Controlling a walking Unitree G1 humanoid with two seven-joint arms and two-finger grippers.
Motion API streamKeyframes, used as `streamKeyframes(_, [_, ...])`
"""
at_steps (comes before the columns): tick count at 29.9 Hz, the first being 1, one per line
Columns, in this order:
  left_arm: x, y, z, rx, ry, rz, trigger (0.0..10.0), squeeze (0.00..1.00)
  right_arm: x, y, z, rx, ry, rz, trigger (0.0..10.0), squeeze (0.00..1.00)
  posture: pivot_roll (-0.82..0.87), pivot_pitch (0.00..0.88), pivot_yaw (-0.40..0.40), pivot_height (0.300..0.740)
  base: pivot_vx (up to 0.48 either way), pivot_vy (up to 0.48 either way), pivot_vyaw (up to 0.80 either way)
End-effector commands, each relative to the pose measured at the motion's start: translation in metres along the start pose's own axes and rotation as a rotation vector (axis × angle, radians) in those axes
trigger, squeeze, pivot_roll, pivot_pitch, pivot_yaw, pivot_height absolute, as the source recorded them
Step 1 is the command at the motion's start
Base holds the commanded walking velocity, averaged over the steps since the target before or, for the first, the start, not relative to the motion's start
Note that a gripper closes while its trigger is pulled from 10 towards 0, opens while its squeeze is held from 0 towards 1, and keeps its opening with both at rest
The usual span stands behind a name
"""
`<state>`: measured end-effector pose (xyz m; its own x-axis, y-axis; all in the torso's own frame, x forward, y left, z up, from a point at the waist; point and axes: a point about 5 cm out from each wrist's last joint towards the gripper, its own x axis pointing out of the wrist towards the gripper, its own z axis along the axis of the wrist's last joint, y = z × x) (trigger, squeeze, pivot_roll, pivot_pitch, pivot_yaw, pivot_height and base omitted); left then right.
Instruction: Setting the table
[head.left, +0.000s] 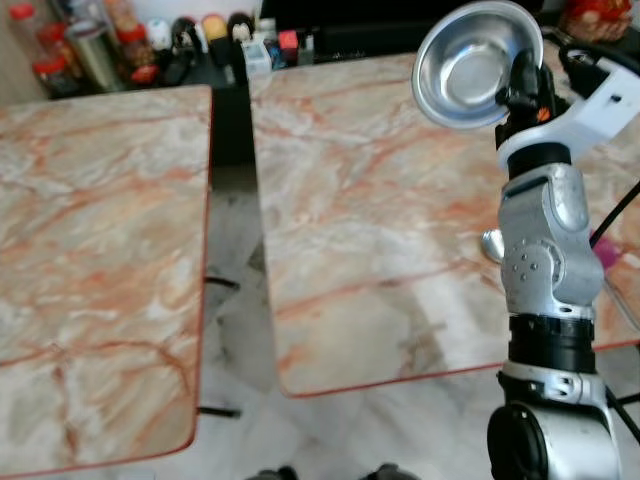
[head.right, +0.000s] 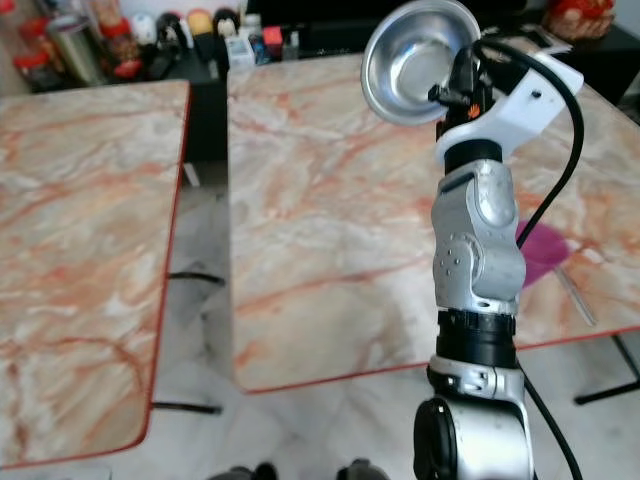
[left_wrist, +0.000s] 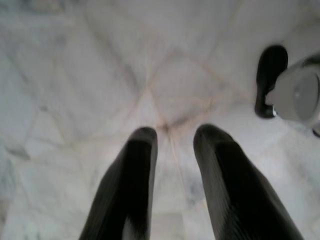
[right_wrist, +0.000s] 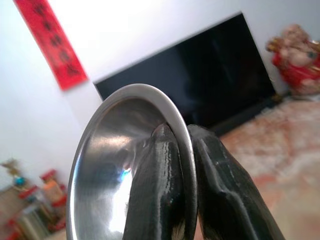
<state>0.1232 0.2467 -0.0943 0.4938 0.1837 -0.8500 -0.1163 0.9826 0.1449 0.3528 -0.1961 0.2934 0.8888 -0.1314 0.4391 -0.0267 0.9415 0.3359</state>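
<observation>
The left gripper (left_wrist: 170, 185) is being hung over the floor, fingers apart and empty. At upper right, a steel bowl (head.left: 470, 68) is being pinched by its rim in the right gripper (right_wrist: 180, 165) above the marble table (head.left: 360, 230); being tilted, it may be slipping free.

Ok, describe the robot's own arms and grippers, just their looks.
The right arm is silver metal with rounded joint housings dotted with small screw holes, a black ribbed band lower down, a white wrist bracket and a black cable looping beside it. The right gripper has two long black fingers and a small orange mark near its base. The left gripper has the same finely ribbed black fingers.
</observation>
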Motion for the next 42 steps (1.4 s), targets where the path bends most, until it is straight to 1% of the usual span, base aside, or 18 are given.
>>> streamKeyframes(1, [-0.0024,0.0064,-0.0104,-0.004,0.041,0.02,10.0,0.0,0.0008,0.0104,0.0046,0.001,-0.024,0.033,10.0,0.0,-0.03,0.188,0.024,0.74,0.0,0.48,0.75])
streamKeyframes(5, [-0.0025,0.0063,-0.0105,-0.005,0.041,0.021,10.0,0.0,0.0005,0.011,0.0041,0.003,-0.025,0.036,10.0,0.0,-0.03,0.188,0.024,0.74,0.0,0.48,0.75])
streamKeyframes(10, [-0.0023,0.0066,-0.01,-0.007,0.041,0.023,10.0,0.0,-0.0005,0.0156,0.0021,-0.005,-0.017,0.061,10.0,0.0,-0.03,0.189,0.026,0.74,0.0,0.48,0.0])
streamKeyframes(14, [-0.0023,0.0066,-0.0097,-0.007,0.04,0.024,10.0,0.0,-0.0002,0.0148,0.0015,-0.025,-0.012,0.049,10.0,0.0,-0.03,0.19,0.028,0.74,0.0,0.48,0.54])
streamKeyframes(16, [-0.0023,0.0066,-0.0095,-0.007,0.038,0.023,10.0,0.0,0.0002,0.0119,-0.0017,-0.018,0.007,0.025,10.0,0.0,-0.03,0.191,0.028,0.74,0.0,0.48,0.0])
streamKeyframes(21, [-0.0021,0.0065,-0.0089,-0.009,0.036,0.023,10.0,0.0,-0.0003,0.0143,-0.0008,-0.017,-0.001,0.04,10.0,0.0,-0.03,0.194,0.029,0.74,0.0,0.48,0.0])
streamKeyframes(28, [-0.0019,0.0062,-0.0084,-0.013,0.035,0.025,10.0,0.0,-0.0001,0.0122,-0.0025,-0.017,0.012,0.03,10.0,0.0,-0.03,0.202,0.029,0.74,0.0,0.48,0.0])
streamKeyframes(42, [-0.0025,0.0064,-0.01,-0.006,0.036,0.02,10.0,0.0,-0.0028,0.0117,-0.0044,-0.012,0.02,0.032,10.0,0.0,-0.03,0.162,0.036,0.74,0.0,0.48,0.0])
